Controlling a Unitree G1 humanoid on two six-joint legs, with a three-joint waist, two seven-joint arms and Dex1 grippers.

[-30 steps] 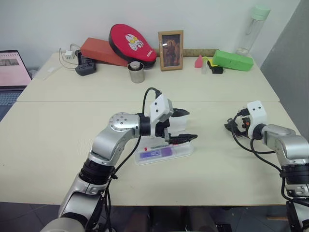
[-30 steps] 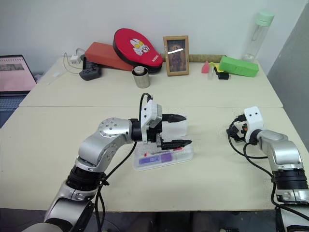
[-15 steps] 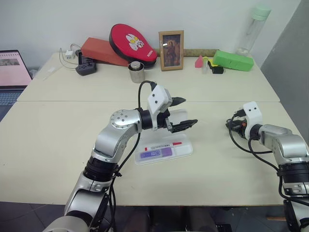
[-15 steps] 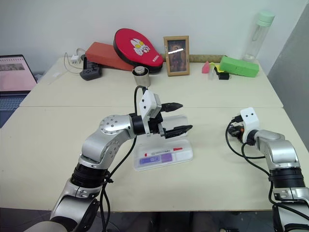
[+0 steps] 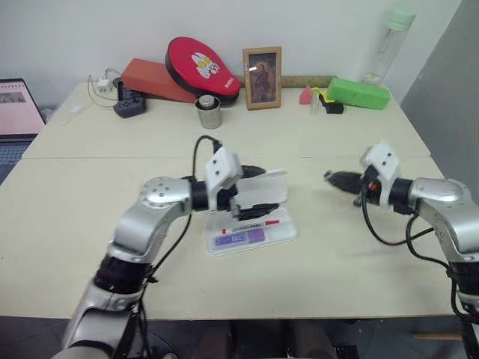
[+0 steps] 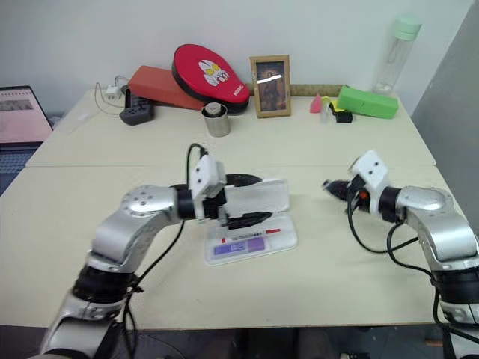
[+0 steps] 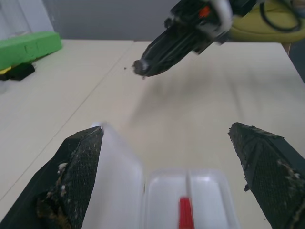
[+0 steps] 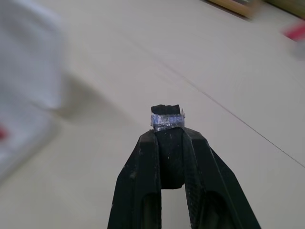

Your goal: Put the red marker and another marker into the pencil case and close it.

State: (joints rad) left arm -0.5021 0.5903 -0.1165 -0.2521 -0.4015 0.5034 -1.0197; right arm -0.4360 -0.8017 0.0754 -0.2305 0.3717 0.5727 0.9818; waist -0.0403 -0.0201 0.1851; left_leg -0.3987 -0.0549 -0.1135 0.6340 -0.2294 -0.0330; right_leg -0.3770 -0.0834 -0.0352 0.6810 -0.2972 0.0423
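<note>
Case: translucent white plastic pencil case, lid raised, table centre.
Contents: red-capped thin marker, stubby purple marker.
Left gripper: fingers spread, empty.
Right gripper: pinched closed, empty.

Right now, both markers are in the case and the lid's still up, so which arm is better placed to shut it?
Probably the left. Its open left gripper sits right at the raised lid of the pencil case. The right gripper, shut, hangs off to the side, apart from it.

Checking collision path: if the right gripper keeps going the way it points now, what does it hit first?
Probably the raised lid of the pencil case: the shut right gripper points across bare table toward it. Depth unclear; it may pass just behind.
</note>
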